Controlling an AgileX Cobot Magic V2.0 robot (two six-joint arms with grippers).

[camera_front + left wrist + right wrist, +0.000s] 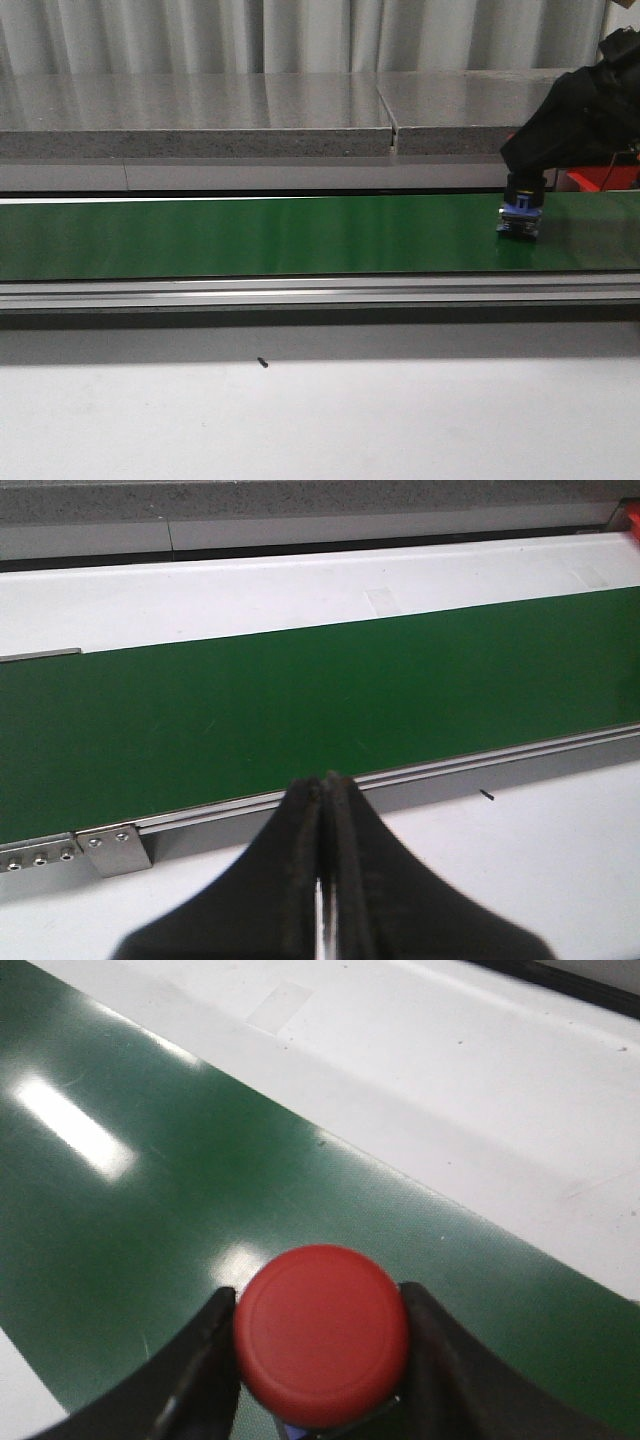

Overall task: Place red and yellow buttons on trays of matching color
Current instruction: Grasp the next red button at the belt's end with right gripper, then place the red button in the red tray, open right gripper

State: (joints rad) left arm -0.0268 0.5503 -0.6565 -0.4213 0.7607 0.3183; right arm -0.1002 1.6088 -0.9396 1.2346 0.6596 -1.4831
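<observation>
Red button clamped in my right gripper over the green belt.

I see the red button [323,1335] squeezed between the two fingers of the right gripper [320,1360], low over the green belt [260,235] near its right end. My left gripper [322,880] has its fingers pressed together on nothing, hanging over the white worktop [400,420] just beside the belt's near rail.

Green belt [250,235] bare — red bin [600,178] behind.

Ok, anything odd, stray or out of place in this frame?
Only a small dark speck lying on the white table in front of the green belt; I can't tell what it is. The red button sits squarely between the right gripper's jaws.
</observation>
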